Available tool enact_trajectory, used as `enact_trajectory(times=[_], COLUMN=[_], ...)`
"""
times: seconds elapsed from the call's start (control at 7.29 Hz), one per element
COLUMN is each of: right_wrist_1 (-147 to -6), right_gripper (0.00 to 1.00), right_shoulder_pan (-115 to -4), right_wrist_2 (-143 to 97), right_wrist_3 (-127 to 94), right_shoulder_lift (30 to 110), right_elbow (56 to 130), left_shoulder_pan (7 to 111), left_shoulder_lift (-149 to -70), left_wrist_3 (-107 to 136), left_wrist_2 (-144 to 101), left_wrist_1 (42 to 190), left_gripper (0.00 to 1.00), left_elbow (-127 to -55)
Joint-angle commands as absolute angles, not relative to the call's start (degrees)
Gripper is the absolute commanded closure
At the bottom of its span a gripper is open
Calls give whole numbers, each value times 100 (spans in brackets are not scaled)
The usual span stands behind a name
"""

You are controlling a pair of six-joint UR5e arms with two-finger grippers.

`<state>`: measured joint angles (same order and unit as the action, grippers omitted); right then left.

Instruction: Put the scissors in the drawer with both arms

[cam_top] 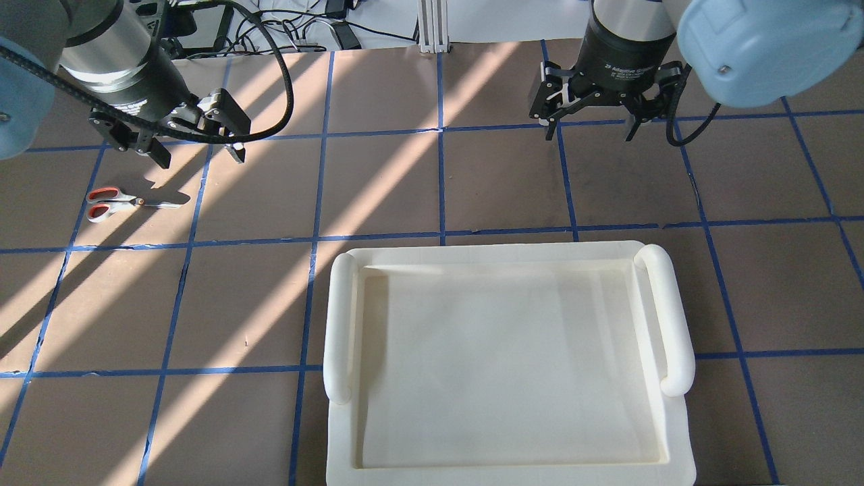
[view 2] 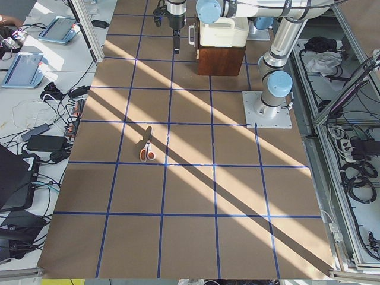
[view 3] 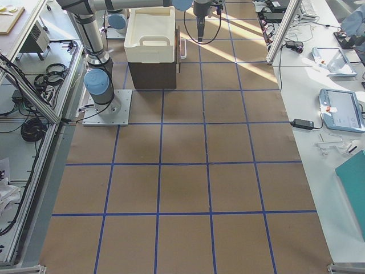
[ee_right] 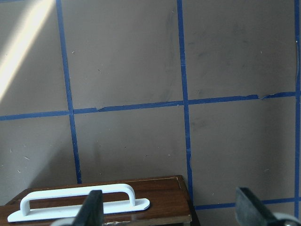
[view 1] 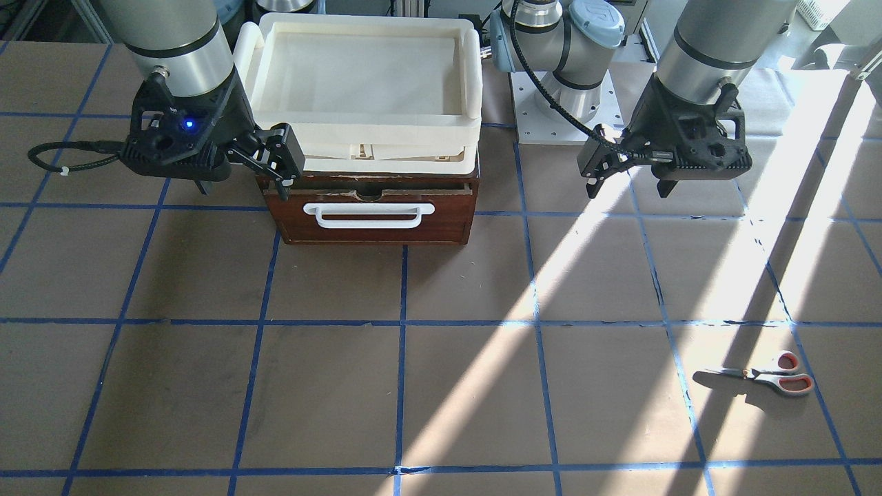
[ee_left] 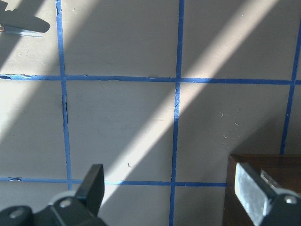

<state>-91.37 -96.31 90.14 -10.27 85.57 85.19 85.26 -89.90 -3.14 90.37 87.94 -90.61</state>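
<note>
The scissors (view 1: 765,375) lie flat on the brown table, also seen in the overhead view (cam_top: 115,200) and the exterior left view (view 2: 146,148); their blade tip shows in the left wrist view (ee_left: 23,26). The drawer (view 1: 372,219) is shut, its white bar handle (view 1: 368,214) facing away from the robot. My left gripper (view 1: 628,182) (cam_top: 201,152) is open and empty above the table, between drawer and scissors. My right gripper (view 1: 242,180) is open and empty beside the drawer's other front corner, above its handle (ee_right: 80,202).
A cream-white plastic tray (view 1: 365,131) sits on top of the wooden drawer box and hides it in the overhead view (cam_top: 499,253). The left arm's base plate (view 1: 551,117) stands beside the box. Blue tape lines grid the table.
</note>
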Motion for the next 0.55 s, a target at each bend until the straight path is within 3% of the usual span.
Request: enact_trajectory(times=[0.0, 0.41], right_wrist_1=[-9123, -8992], right_gripper=[0, 0], right_shoulder_pan=[-9650, -9746], right_wrist_2=[9018, 8921], right_wrist_3=[-1020, -1011], right_shoulder_lift=[8499, 8140], right_elbow=[8543, 8666], left_shoulder_pan=[8097, 7560], left_shoulder_lift=[-8991, -9009], left_wrist_3=[-1399, -2582], left_wrist_2=[9017, 9018], left_wrist_1=[8789, 8789], left_gripper=[0, 0], left_elbow=[-9070, -9070])
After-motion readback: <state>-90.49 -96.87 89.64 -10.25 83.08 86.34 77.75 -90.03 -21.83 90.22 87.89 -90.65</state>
